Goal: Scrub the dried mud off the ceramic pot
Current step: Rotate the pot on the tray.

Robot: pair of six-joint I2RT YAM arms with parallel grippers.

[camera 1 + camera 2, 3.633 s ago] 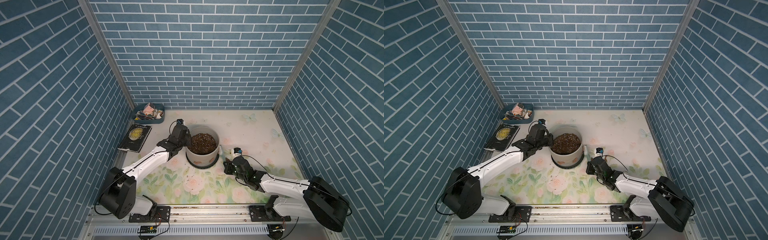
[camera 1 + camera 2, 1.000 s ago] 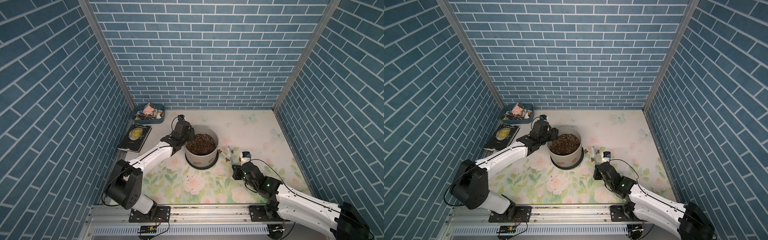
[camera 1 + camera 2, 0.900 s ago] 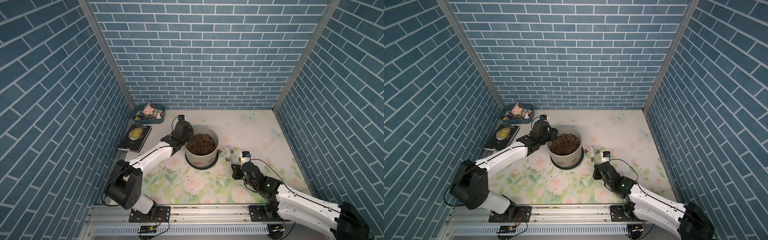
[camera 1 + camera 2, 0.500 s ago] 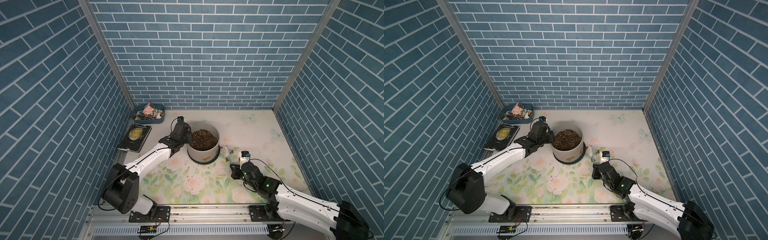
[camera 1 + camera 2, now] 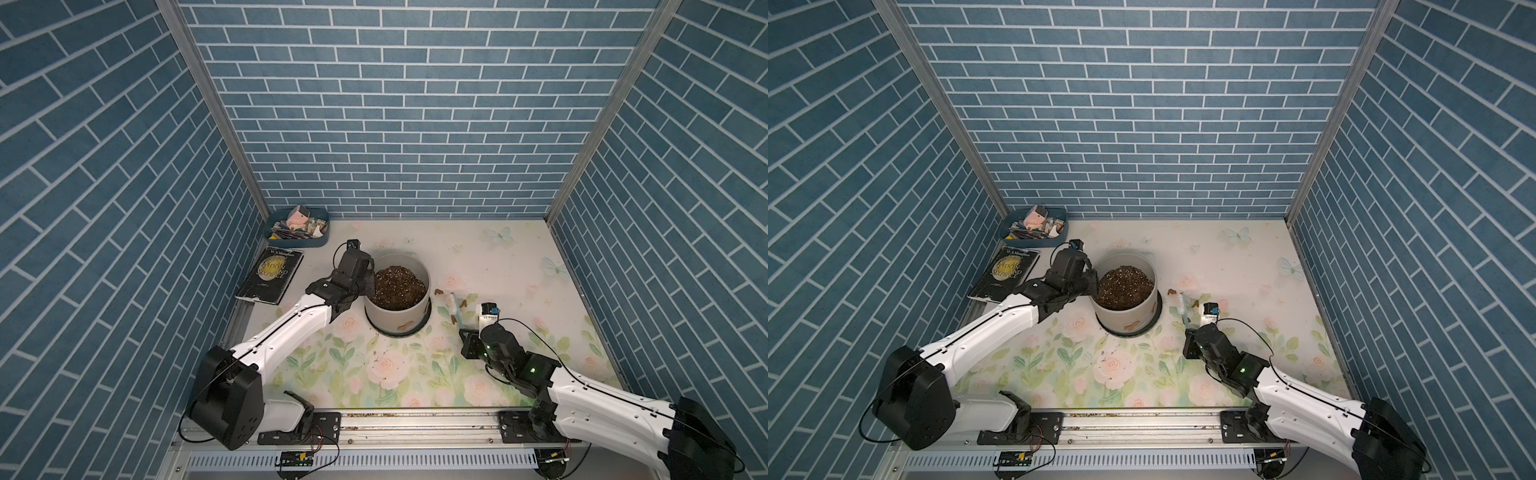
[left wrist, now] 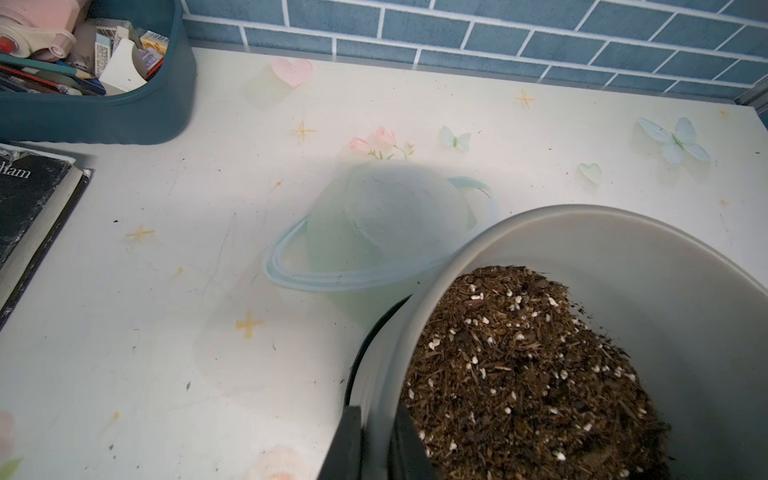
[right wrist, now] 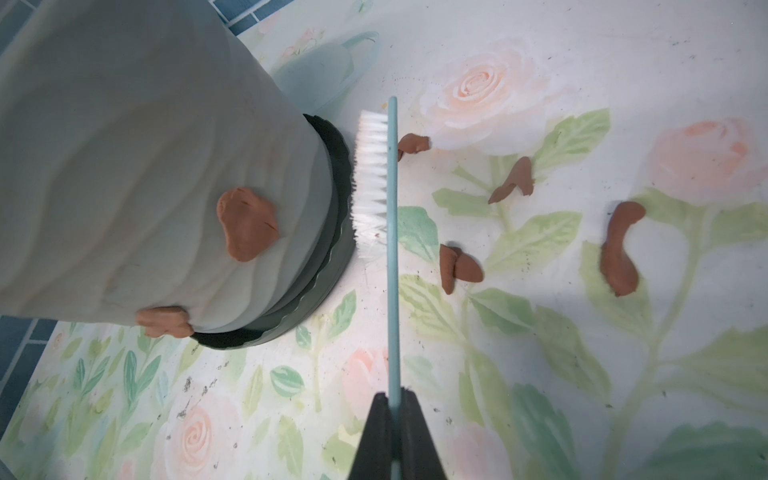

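Two arms: left arm [image 5: 286, 332] at 7 o'clock, right arm [image 5: 590, 395] at 5 o'clock. White link shells, black joint housings, thin black cables, black wedge fingers [image 7: 376, 440]; green light [image 5: 532, 369] on right arm.

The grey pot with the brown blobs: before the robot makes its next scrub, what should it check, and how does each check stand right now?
1. Hold by the left claw on the ceramic pot rim: ok, shut on it.
2. Hold by the right claw on the brush handle: ok, shut on it.
3. The bristles turned toward the pot: ok.
4. Contact of bristles with the dried mud: not ok; they sit beside the saucer, off the blotch.
5. Clean pot wall: not ok; two blotches stick to it.
6. Pot seated flat in the saucer: cannot tell.
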